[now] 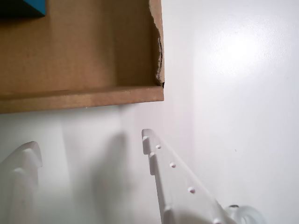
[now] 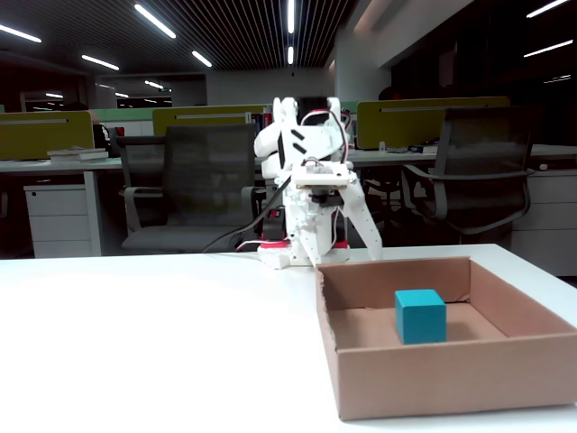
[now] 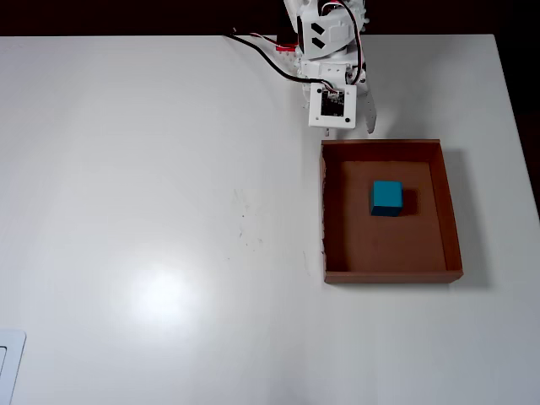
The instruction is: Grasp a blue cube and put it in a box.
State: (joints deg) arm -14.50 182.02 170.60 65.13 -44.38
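Blue cube [image 3: 387, 197] sits flat on the floor of the box [image 3: 451, 219], clear of all four walls in the overhead view, a little nearer the wall closest to the arm. Fixed view agrees: cube upright, resting on one face, nothing touching it. Judged from this, the placement step is done.

End effector [image 1: 88, 149] is outside the box, above bare white counter [image 3: 152, 169] just beside the box's near wall. In the wrist view the two white fingers [image 1: 177, 182] stand well apart with only counter between them: spread wide, holding nothing. Only a corner of the cube shows at that view's top left edge, inside the box.

Arm [image 2: 306, 171] is folded back close to its base at the far edge of the counter, wrist tilted down toward the surface. Reads as a retreat or rest pose. Keeping the end effector outside the cardboard wall leaves the cube free and the walls undisturbed.

One box corner [image 1: 160, 60] shows a ragged, torn edge in the wrist view. The box lies square to the counter edge, low walls upright, no lid.

Risk, as judged: little remains; a careless sweep of the arm could nudge the light box.
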